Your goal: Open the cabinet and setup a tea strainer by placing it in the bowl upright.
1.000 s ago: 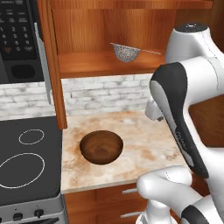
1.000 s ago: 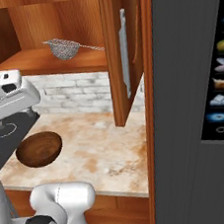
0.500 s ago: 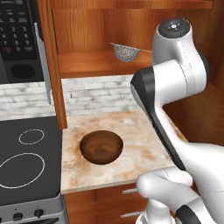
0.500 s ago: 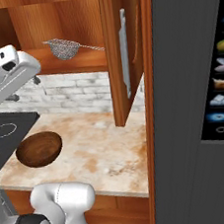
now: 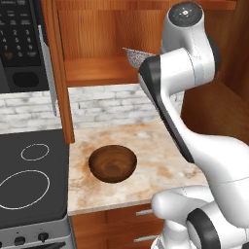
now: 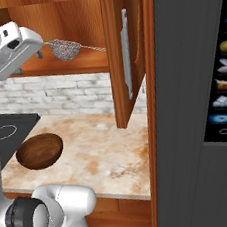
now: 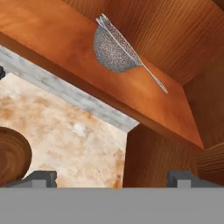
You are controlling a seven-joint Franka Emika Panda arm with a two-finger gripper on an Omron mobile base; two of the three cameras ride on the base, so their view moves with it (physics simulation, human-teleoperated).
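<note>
One marble counter (image 5: 160,160) (bowl (image 5: 113,163) on it) under open cabinet (image 5: 97,73).

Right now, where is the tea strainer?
The tea strainer sits on the shelf inside the open cabinet, above the counter, with the gripper approaching.

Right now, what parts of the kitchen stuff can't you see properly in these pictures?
- Small round grey metal mesh tea strainer: in the left base view the white arm covers its handle and part of its mesh bowl.
- Round dark brown wooden bowl: cut off by the left edge of the hand view.
- Open hand: just its finger tips poke up in the hand view.
- Reddish-brown wooden cabinet: its top is cut off in both base views.
</note>
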